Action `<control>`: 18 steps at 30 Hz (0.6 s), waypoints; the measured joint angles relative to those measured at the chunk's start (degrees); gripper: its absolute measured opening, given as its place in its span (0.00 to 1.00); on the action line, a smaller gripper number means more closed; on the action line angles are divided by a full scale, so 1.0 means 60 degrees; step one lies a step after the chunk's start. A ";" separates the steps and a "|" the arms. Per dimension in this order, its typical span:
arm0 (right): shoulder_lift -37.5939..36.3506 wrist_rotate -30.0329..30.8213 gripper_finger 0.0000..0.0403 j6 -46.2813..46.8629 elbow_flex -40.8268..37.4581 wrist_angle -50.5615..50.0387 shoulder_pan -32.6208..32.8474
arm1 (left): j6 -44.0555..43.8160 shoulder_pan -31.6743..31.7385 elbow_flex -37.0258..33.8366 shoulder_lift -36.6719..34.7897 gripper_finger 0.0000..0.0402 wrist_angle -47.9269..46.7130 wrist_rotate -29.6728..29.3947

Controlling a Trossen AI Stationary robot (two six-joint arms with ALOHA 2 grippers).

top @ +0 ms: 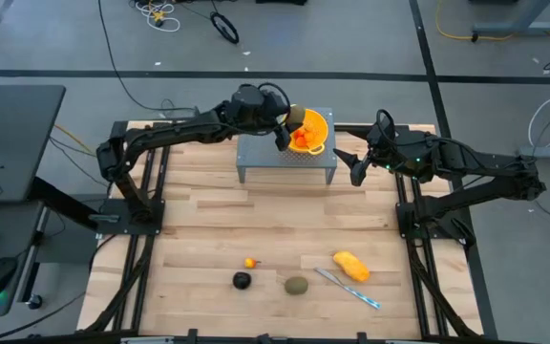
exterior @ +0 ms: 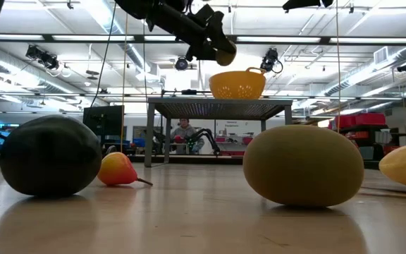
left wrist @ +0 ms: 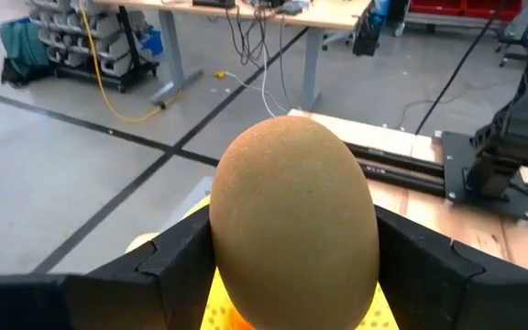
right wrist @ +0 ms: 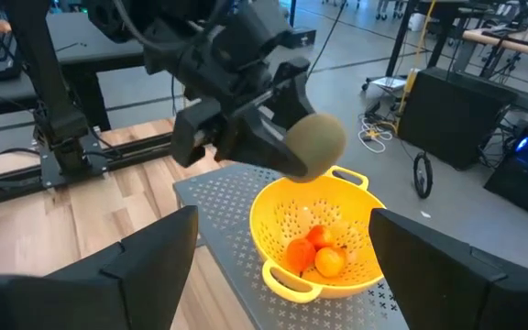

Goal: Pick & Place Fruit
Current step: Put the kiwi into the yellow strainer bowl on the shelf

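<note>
My left gripper (right wrist: 287, 151) is clamping an olive-green oval (right wrist: 314, 145) above the yellow colander (right wrist: 282, 225), its long axis pointing out past my fingers (left wrist: 177, 261). My right gripper (top: 351, 164) is waiting beside the grey stand (top: 256, 158), jaws wide.

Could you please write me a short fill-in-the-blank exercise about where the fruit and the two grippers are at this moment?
1. The left gripper is shut on an olive-green oval fruit, holding it above the yellow perforated ____.
2. That container stands on a grey perforated metal stand and already holds small ____ coloured fruit pieces.
3. The right gripper waits beside the stand with its fingers ____.
4. On the wooden table, the slim silver-and-blue knife lies beside the yellow-orange oblong ____.

Missing words: colander; orange-red; open; fruit
</note>
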 joint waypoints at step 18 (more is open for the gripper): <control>0.0000 -0.0004 0.82 0.0004 0.0000 0.0004 0.0000 | -0.0114 0.0004 0.0009 0.0031 0.66 -0.0069 0.0163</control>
